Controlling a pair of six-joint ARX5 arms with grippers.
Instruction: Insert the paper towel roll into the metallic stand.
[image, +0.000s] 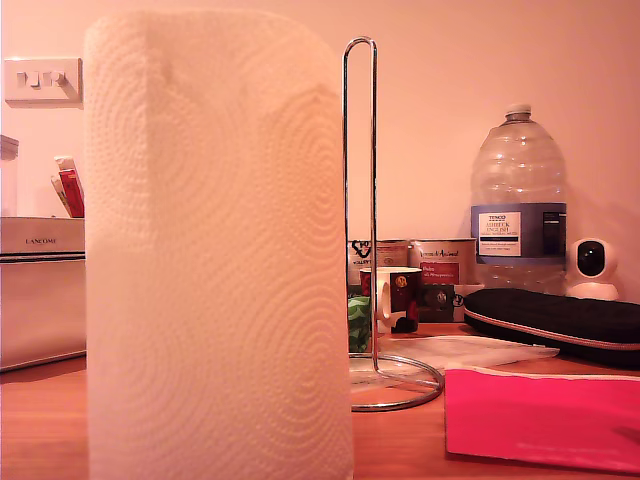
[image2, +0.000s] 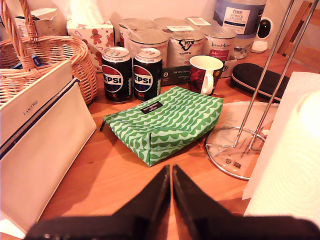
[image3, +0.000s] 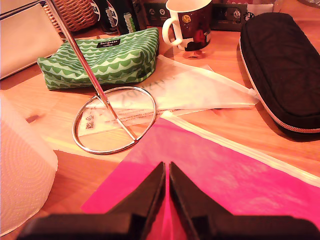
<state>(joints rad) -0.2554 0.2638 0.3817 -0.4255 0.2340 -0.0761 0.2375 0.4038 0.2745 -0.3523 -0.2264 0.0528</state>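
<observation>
Paper towel roll (image: 218, 250) stands upright on the wooden table (image: 40, 420), very near the exterior camera, so it fills much of that view. The metallic stand (image: 360, 200) rises just beside it, at about 3 o'clock from the roll in the exterior view, with its ring base flat on the table. The two are apart: the roll is not yet on the loop. We judge that the roll is left upright so its hollow core can later go down over the tall loop.

Our first gripper (image2: 171, 172) hangs above the bare wood with its jaws pressed together and nothing between them. Our second gripper (image3: 167, 170) is clenched and empty too, above a pink folder (image3: 225, 175).

The table is crowded. A green pouch (image2: 165, 120) lies at about 10 o'clock from the ring base in the second wrist view; a mug (image2: 205, 72), two cola cans (image2: 132, 72), a wicker basket (image2: 50, 60) and a black case (image3: 280, 65) stand around. Behind, a water bottle (image: 518, 190) stands against a plain wall.
</observation>
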